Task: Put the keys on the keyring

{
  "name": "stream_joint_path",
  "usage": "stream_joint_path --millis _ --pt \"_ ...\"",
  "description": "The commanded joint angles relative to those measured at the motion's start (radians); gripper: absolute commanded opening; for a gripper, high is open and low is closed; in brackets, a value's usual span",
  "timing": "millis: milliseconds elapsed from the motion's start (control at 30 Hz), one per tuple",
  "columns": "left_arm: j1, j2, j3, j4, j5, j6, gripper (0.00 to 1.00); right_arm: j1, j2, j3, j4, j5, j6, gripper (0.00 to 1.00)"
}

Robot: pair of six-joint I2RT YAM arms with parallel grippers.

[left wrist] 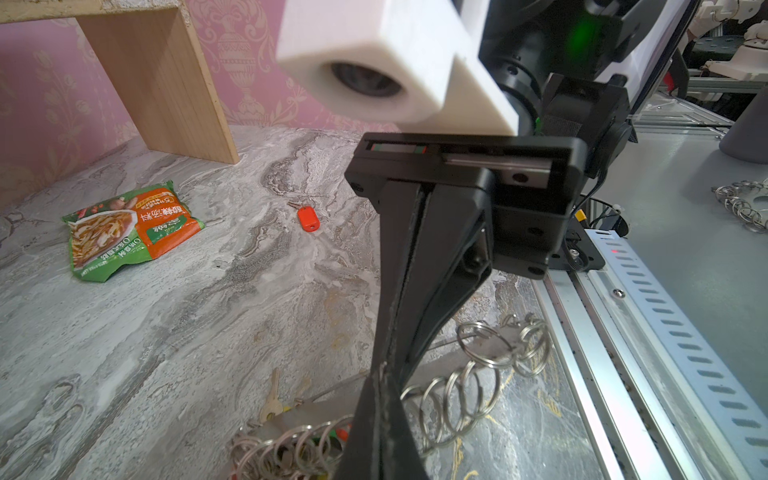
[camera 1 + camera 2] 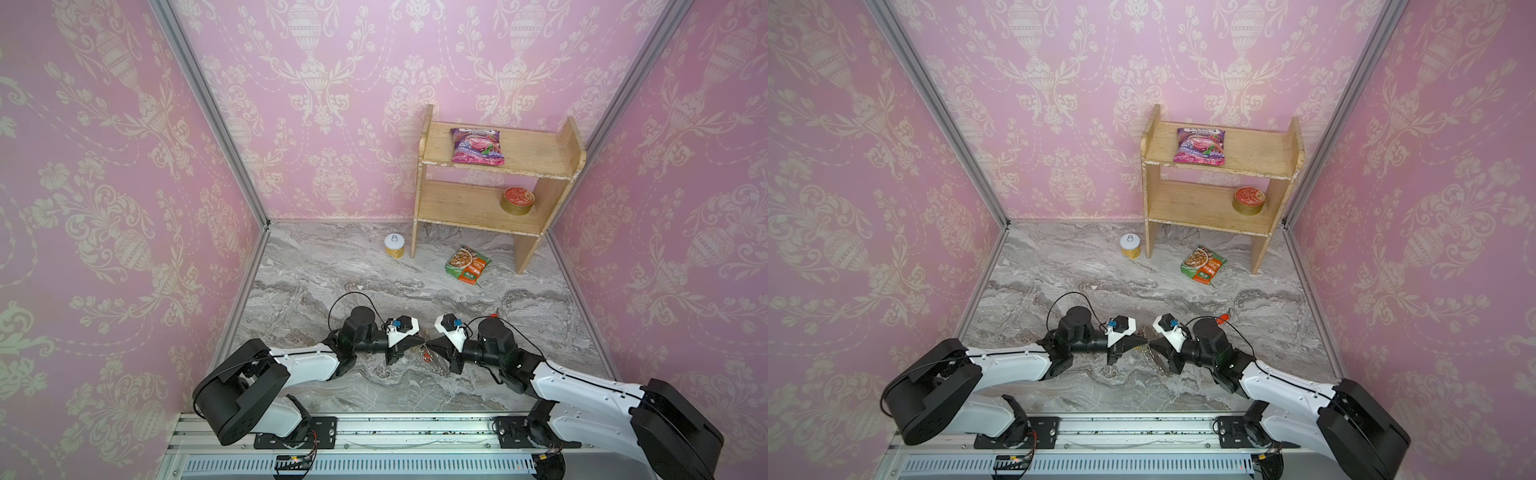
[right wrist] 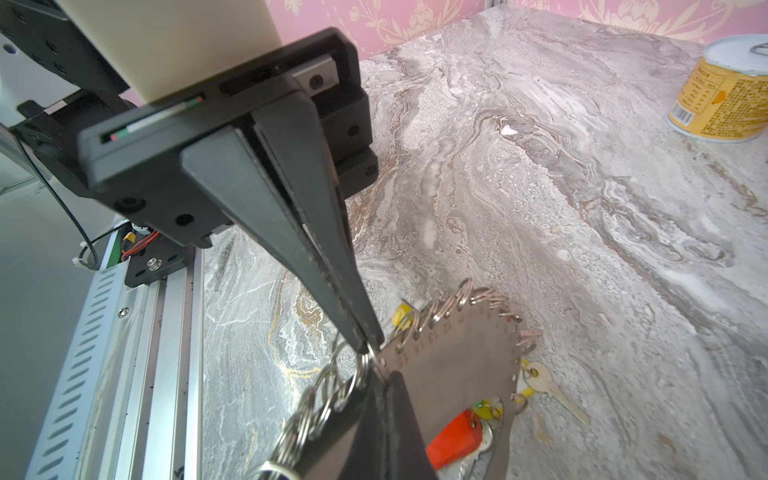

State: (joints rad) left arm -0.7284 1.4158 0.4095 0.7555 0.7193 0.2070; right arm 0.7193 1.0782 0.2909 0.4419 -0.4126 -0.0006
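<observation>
Step in hand, by my read: steadying one ring for threading. Left gripper (image 3: 368, 338) is pinched shut on a silver ring at the edge of the grey-brown band keyring (image 3: 453, 361). Right gripper (image 1: 385, 363) is also closed, its tips meeting the left's nose to nose, both arms low and level. Red- and yellow-tagged silver keys (image 3: 453, 436) hang below the jaws. A loose red-tagged key (image 1: 307, 218) lies well beyond the right jaws. Next move likely calls for the left gripper to let go of the ring.
</observation>
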Motion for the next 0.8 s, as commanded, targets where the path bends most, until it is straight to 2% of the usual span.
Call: stream_joint_path --millis 0,33,167,233,433,567,767 --pt "-0.001 0.009 0.0 0.026 0.018 -0.036 0.0 0.001 -0.025 0.042 -0.03 -0.005 -0.031 0.0" --pt "-0.001 0.008 0.001 0.02 0.013 -0.039 0.04 0.002 -0.033 0.044 -0.056 0.006 -0.04 0.0" --pt "-0.001 -0.017 0.003 -0.037 -0.009 -0.042 0.28 0.002 -0.074 0.062 -0.169 0.073 -0.087 0.0" --pt "0.0 -0.037 0.004 -0.082 -0.022 -0.036 0.35 0.003 -0.091 0.074 -0.226 0.106 -0.113 0.0" --pt "0.0 -0.102 0.005 -0.185 -0.077 -0.024 0.4 0.053 -0.094 0.109 -0.351 0.283 -0.184 0.0" --pt "-0.001 -0.105 0.011 -0.21 -0.086 -0.016 0.41 0.082 -0.074 0.109 -0.332 0.384 -0.172 0.0" --pt "0.0 -0.032 0.037 -0.199 -0.079 -0.006 0.41 0.1 -0.042 0.124 -0.333 0.397 -0.189 0.0"
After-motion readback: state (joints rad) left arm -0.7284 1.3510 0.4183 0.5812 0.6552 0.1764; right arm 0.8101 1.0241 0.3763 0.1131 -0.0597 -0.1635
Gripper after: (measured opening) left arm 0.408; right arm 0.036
